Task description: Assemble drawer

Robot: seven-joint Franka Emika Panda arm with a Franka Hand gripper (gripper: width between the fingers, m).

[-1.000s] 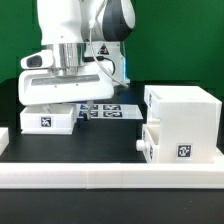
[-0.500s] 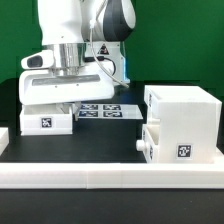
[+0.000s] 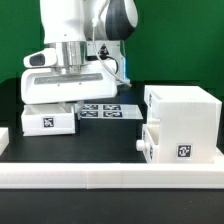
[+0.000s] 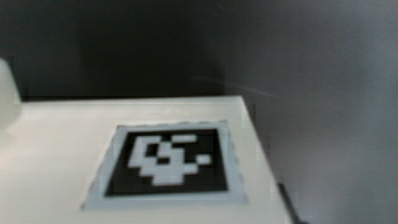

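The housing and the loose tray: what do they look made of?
Housing: looks like matte white plastic, with smooth, even faces and rounded edges, no grain. Loose tray: same white look, probably plastic too; its black-and-white tag seems a flat printed label.

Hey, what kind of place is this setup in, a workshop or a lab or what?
Most likely a robotics lab bench: a white robot arm over a black table, a flat white marker board of printed tags, and white plastic drawer parts, a tall housing and a loose tray, each carrying square tags.
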